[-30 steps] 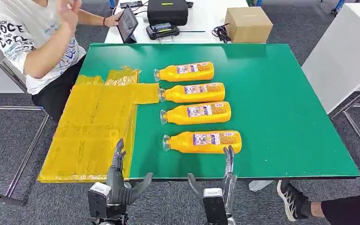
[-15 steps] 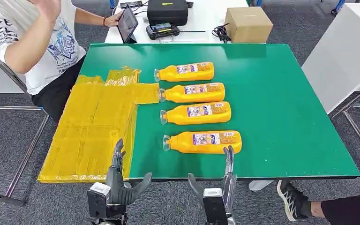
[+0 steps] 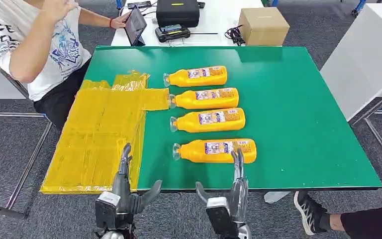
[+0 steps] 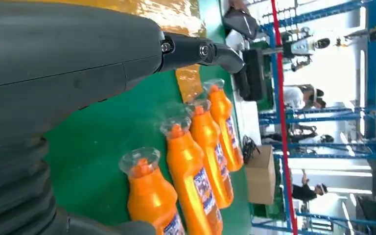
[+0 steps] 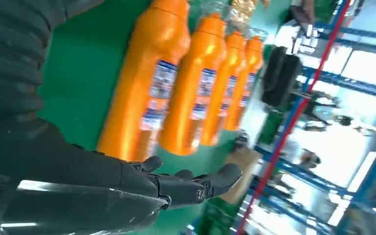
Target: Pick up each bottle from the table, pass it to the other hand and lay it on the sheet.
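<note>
Several orange bottles lie in a row on the green table [image 3: 298,114], caps toward the sheet. The nearest bottle [image 3: 216,150] [image 5: 144,93] [image 4: 152,198] lies close to the front edge. The yellow sheet [image 3: 99,134] covers the table's left part and holds no bottle. My right hand [image 3: 229,199] [image 5: 127,186] hovers open at the front edge, its fingertips [image 3: 238,159] reaching up over the near side of the nearest bottle. My left hand [image 3: 124,191] [image 4: 78,63] is open at the front edge, over the sheet's near right corner.
A person [image 3: 40,45] sits at the table's far left corner, one arm raised, the other on a tablet [image 3: 135,25]. A black case [image 3: 177,12] and a cardboard box [image 3: 263,25] stand on the white table behind. Someone's shoe [image 3: 308,211] shows below the front right edge.
My right hand has shifted slightly left and forward, its fingertips now over the nearest bottle's edge. The person's raised arm moved. The bottles stayed put.
</note>
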`<state>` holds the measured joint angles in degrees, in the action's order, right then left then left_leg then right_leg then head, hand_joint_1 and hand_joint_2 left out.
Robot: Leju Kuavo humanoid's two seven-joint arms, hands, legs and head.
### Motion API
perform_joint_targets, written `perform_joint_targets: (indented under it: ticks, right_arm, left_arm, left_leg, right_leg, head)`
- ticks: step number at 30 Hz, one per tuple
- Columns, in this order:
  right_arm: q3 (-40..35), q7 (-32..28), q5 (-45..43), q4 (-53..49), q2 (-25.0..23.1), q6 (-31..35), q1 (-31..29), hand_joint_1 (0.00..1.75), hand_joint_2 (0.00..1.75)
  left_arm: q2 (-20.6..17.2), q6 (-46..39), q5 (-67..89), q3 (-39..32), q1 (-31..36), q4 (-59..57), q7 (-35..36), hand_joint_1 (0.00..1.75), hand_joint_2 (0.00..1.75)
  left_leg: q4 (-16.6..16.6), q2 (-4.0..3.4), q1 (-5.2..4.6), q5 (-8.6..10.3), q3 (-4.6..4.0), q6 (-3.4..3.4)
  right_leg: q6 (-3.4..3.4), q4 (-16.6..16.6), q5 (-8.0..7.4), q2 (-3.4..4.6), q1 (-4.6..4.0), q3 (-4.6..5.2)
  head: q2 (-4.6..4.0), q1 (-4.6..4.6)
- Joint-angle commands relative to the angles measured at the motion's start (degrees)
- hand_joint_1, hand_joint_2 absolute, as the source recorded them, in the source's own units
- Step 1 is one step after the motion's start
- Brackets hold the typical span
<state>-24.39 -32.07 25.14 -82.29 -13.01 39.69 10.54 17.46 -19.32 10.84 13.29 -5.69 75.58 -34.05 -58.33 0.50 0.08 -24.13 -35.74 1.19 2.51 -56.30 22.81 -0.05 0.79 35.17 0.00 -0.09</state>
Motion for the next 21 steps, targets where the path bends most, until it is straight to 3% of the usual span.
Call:
perform_joint_targets:
  ticks: [1,4,7,11,15,16,21]
  right_arm:
    - [1.1,6.9,6.3,-3.7,3.5,-2.5,-4.2,0.0,1.75]
    - [2.1,8.6,8.5,-4.2,3.8,-3.8,-5.0,0.0,1.75]
    - [3.6,14.1,13.8,-5.7,5.4,-8.6,-6.7,0.0,1.75]
    - [3.9,14.4,13.9,-5.8,5.4,-9.1,-7.2,0.0,1.75]
    - [3.2,21.6,19.2,-3.9,7.1,-15.4,-9.6,0.0,1.75]
    - [3.5,24.7,24.0,-3.1,7.3,-13.5,-10.2,0.0,1.75]
    - [3.8,24.8,24.0,-3.1,7.5,-13.5,-10.5,0.0,1.75]
  left_arm:
    - [-1.2,0.7,0.3,-0.5,3.2,-3.7,-0.2,0.0,1.75]
    - [-1.1,0.9,0.1,-0.7,3.2,-3.8,-0.4,0.0,1.75]
    - [-1.1,1.2,0.4,-0.8,3.3,-4.7,-0.4,0.0,1.75]
    - [-1.2,1.3,0.4,-0.9,3.3,-4.9,-0.4,0.0,1.75]
    - [-1.0,1.8,0.9,-2.1,3.0,-5.0,-0.5,0.0,1.75]
    - [-0.4,1.6,1.1,-3.1,2.8,-4.7,-0.6,0.0,1.75]
    - [-0.3,1.5,1.1,-3.3,2.7,-4.6,-0.6,0.0,1.75]
  left_leg:
    - [0.1,-0.06,0.01,-0.06,0.21,-0.04]
    - [0.1,-0.03,0.01,-0.05,0.21,-0.04]
    - [0.1,-0.02,0.0,-0.03,0.16,-0.03]
    - [0.0,-0.03,0.01,-0.04,0.15,-0.03]
    - [0.1,-0.07,0.0,-0.04,0.17,-0.03]
    - [0.1,-0.14,0.03,-0.1,0.34,-0.06]
    - [0.1,-0.07,0.03,-0.08,0.29,-0.04]
  right_leg:
    - [-0.07,0.1,0.04,0.03,-0.02,-0.2]
    - [-0.06,0.1,0.05,0.0,-0.02,-0.2]
    - [-0.05,0.1,0.03,-0.01,-0.01,-0.17]
    - [-0.05,0.1,0.02,0.0,-0.02,-0.16]
    - [-0.05,0.1,0.02,0.05,-0.01,-0.16]
    - [-0.08,0.1,0.05,0.1,-0.05,-0.33]
    - [-0.07,0.1,0.05,0.03,-0.05,-0.3]
  head:
    - [0.0,-0.02]
    - [0.0,0.0]
    - [0.0,0.0]
    - [0.0,-0.02]
    - [0.0,-0.02]
    - [0.0,-0.02]
    - [0.0,0.0]
